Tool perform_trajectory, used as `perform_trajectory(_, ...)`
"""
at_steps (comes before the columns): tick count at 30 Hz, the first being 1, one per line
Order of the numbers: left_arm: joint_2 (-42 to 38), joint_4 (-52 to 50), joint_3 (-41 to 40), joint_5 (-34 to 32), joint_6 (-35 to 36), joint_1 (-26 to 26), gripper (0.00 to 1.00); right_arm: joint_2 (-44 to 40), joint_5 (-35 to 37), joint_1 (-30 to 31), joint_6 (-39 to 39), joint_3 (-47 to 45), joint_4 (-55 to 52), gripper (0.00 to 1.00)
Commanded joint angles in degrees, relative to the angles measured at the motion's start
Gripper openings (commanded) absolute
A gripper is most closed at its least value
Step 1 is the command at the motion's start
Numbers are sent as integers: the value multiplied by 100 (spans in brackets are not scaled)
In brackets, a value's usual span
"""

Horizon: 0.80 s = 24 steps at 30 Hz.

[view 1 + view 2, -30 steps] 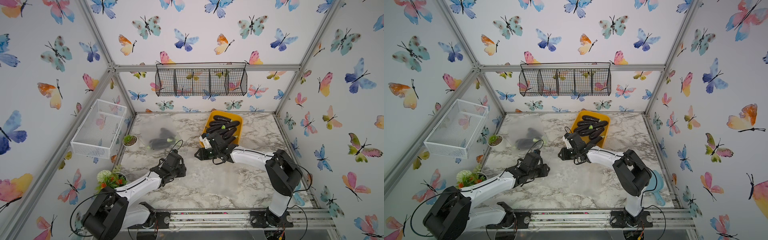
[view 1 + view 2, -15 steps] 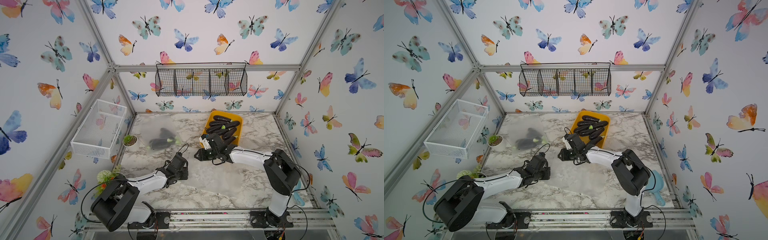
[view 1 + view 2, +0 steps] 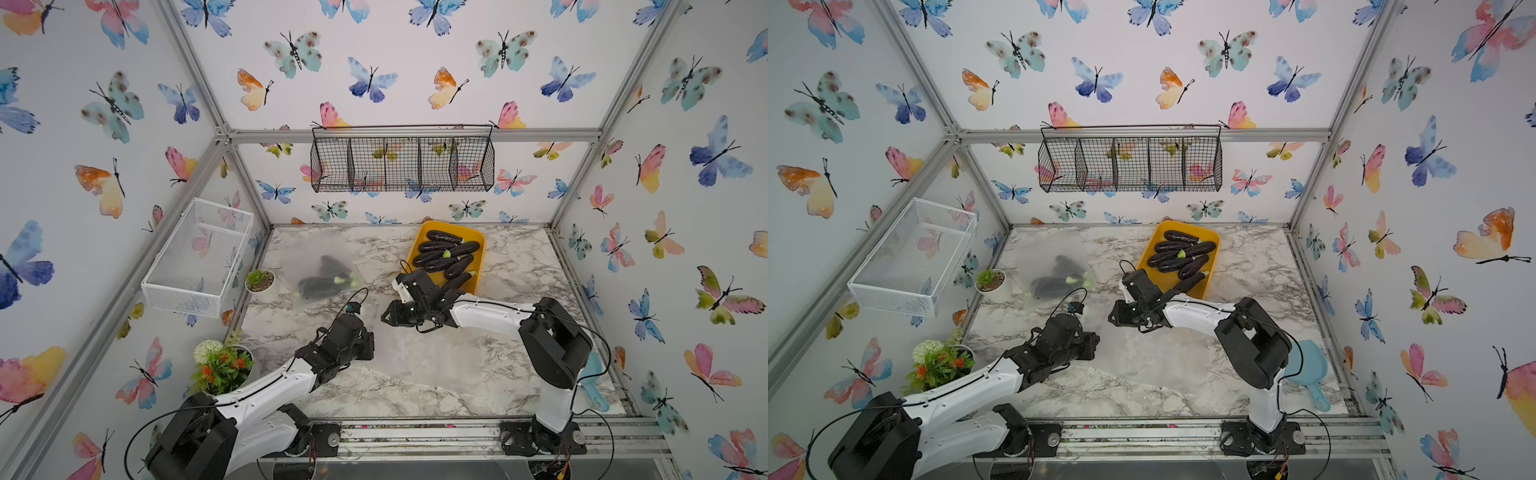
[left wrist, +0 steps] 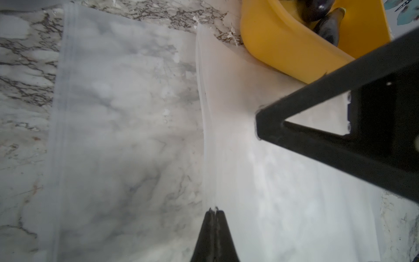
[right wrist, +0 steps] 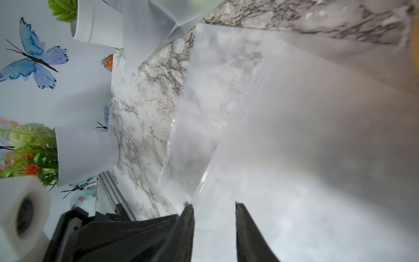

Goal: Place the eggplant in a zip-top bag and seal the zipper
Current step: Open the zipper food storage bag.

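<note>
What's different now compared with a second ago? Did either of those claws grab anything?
The left gripper snapped shut, pinching the rim of the empty zip-top bag; its arm only shifted slightly. The right gripper moved slightly left and toward the front, over the bag, jaws apart. The eggplants in the yellow bin and the filled bag did not move.

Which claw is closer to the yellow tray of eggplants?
Right. The right gripper hovers just off the yellow tray, by its front corner; the left gripper is farther toward the front, shut on the bag.

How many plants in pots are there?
2. A small green plant sits beside the bagged eggplants; a bigger flowering plant stands nearer the camera, beside the left arm.
</note>
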Motion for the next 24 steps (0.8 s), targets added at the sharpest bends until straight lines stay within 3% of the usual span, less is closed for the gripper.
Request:
perform_trajectory(1,-158,12,-225,160,78,-42,0,157,26,105,529,195,-205,33)
perform_trajectory(9,-400,152,-290,129,114,-264,0,522,64,212,859,410,-312,32)
perform_trajectory(24,-342,450,-395,66,47,-517,0,728,4,218,689,487,-513,27)
